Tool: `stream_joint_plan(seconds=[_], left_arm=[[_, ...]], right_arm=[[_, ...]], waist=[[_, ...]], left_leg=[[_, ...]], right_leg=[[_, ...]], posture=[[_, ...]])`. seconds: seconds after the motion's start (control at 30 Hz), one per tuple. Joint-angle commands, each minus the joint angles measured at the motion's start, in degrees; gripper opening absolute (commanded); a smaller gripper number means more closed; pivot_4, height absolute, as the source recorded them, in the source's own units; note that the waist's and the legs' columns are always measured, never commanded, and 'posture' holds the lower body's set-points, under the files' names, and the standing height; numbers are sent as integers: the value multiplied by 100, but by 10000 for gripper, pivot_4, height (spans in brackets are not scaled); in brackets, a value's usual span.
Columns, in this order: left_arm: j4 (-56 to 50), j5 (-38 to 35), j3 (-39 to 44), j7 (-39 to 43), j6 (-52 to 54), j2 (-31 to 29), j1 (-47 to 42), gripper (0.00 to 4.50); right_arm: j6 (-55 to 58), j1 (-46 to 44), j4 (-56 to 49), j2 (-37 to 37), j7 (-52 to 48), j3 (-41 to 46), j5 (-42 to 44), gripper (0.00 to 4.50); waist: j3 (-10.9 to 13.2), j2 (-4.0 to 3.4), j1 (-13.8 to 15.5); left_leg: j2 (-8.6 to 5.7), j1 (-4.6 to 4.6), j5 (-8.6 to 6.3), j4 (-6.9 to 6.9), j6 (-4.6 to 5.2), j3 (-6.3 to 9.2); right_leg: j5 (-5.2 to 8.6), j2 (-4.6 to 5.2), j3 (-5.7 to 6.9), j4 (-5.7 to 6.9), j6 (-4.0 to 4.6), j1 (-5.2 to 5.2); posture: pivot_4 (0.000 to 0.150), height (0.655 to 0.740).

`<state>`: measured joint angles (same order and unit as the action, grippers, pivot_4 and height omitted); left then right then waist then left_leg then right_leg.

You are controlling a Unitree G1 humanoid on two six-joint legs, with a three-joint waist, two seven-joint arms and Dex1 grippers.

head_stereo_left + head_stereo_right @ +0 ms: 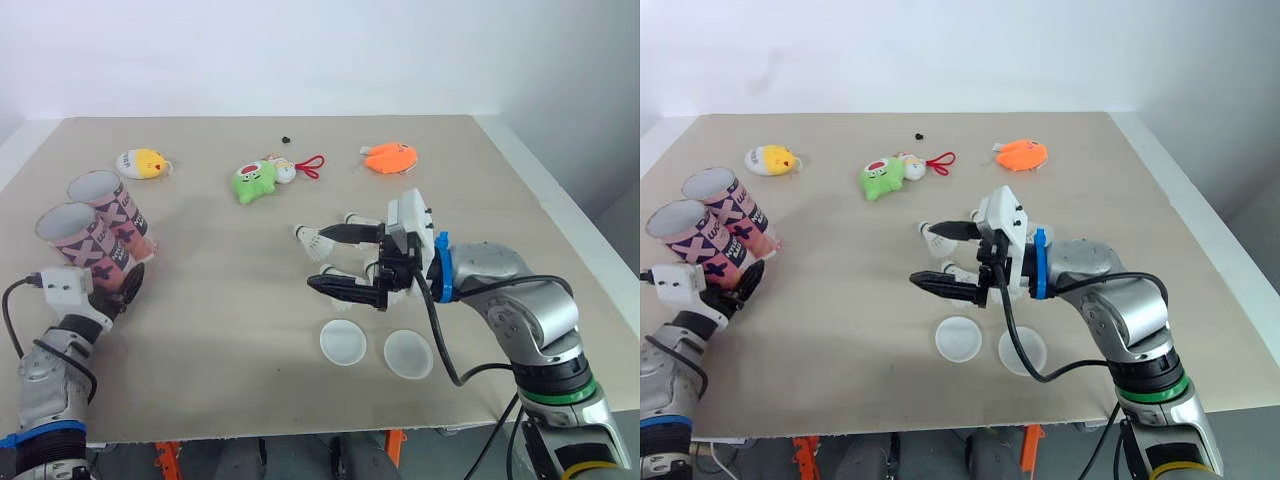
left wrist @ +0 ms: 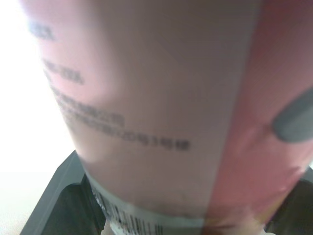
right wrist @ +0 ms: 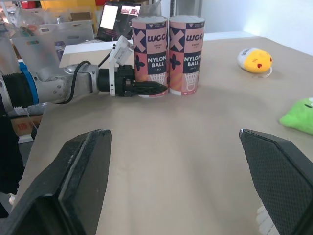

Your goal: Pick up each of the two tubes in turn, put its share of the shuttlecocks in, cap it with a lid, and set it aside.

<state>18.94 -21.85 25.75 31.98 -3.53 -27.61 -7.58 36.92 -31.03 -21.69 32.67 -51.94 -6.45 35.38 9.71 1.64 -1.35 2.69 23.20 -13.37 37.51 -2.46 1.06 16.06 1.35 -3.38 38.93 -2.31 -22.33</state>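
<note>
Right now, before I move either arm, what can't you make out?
- Shuttlecocks: the count. In the eye views the right gripper, open, hangs over most of them.
- Tubes: the insides. Their own walls hide the bottoms in the eye views.
- Near tube: its print is blurred in the left wrist view, too close to the camera.
- Black speck beyond the toys: too small to name.

Lab — screens [image 3: 117,13], bins [image 3: 58,32] in bkgd
</note>
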Motion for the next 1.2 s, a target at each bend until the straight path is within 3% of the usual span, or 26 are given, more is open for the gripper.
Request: stream_joint_plan(seconds=[0.03,0.17,0.33,0.53,0.67,0.77,0.93,1.2], left_arm=[[-541,-131,152,41,173,-94,503,33480],[-1767,-313,20,636,605,-503,1453,33480],[-2961,-537,-393,1995,1556,-1888,2122,33480],[-3041,-488,-1086,3686,2157,-3637,1354,33480],[-2459,-84,-1872,4669,1960,-4365,313,33480],[-1919,467,-2515,5295,1527,-4574,-543,33480],[-1136,1219,-3278,5890,1039,-4480,-1691,33480],[-1352,1371,-3491,5995,1056,-4208,-1678,33480]], right_arm=[[-80,310,-382,121,104,99,-86,45000],[-74,1143,-1047,291,482,282,-220,45000],[-54,2242,-1735,301,1269,436,-578,45000],[22,2653,-1888,-145,2179,151,-1033,45000],[122,2754,-1728,-514,2592,-118,-1258,45000],[148,2844,-1713,-719,2797,-368,-1423,45000],[254,2802,-1657,-1067,3120,-627,-1584,45000],[330,2354,-1174,-1536,3445,-812,-1904,45000]], waist=[[0,0,-2],[0,2,-14],[8,-9,18],[36,8,-7],[38,4,-13],[36,6,-18],[36,13,-21],[36,17,-39]], left_leg=[[0,0,0,-1,0,-1],[4,6,-2,-13,-1,-5],[3,4,-2,-20,-10,3],[14,1,33,-17,-24,-4],[18,13,37,-24,-20,-15],[22,19,37,-47,-20,-32],[24,35,32,-87,-15,-37],[30,48,25,-86,-7,-36]], right_leg=[[1,1,-2,-1,0,0],[7,1,-5,-2,6,-14],[25,2,6,1,11,-12],[33,-12,0,3,14,-27],[19,-25,-14,8,26,-62],[9,-42,-49,11,4,-85],[16,-53,-57,10,41,-116],[23,-54,-55,11,42,-127]], posture=[[1500,7400],[1500,7400],[1500,7400],[1500,7400],[1500,7400],[1500,7400],[1500,7400],[1500,7400]])
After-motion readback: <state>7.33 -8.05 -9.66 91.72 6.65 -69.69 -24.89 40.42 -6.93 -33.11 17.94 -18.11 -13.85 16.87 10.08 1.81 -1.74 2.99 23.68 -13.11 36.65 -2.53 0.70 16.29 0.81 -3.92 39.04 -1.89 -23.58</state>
